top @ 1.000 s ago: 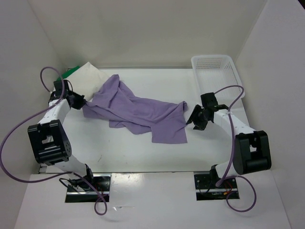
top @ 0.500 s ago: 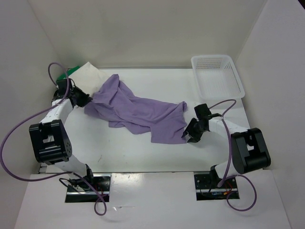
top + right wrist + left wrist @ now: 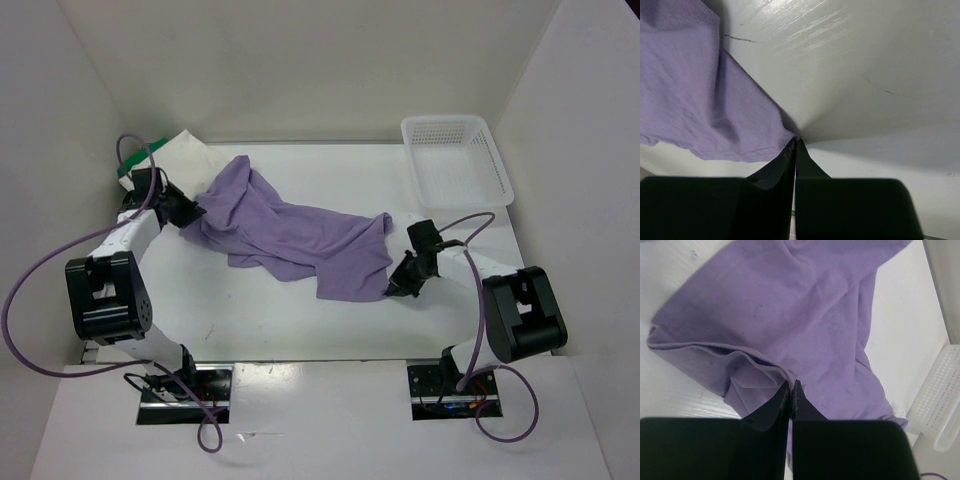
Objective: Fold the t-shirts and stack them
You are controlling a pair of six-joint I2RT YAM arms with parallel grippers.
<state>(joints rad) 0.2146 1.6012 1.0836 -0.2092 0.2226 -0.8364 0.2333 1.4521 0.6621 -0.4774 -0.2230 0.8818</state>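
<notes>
Both arms have shifted since a second ago: the right gripper (image 3: 795, 145) has dropped from beside the purple shirt (image 3: 290, 235) to its near right corner, and the left gripper (image 3: 791, 387) has edged a little farther in at the shirt's left end. Each has its fingers pressed together. The left ones nip a fold along the shirt's edge. The right ones seem to have only the very tip of the hem corner, with bare table (image 3: 250, 310) just beside them. Between the two grips the purple shirt lies crumpled and slantwise across the middle of the table, not yet spread. Its far left part lies over the cream shirt (image 3: 185, 155), and a sliver of the green shirt (image 3: 130, 168) shows behind that in the far left corner. The basket (image 3: 500, 170) sits well apart at the far right. I judge the main risk to be the right grip, since so thin a bite could slip off once the arms pull the cloth taut. The left pinch may also hold more than one layer of the fold, so the shirt would open twisted. A lift on that side could also drag the cream shirt along underneath.
</notes>
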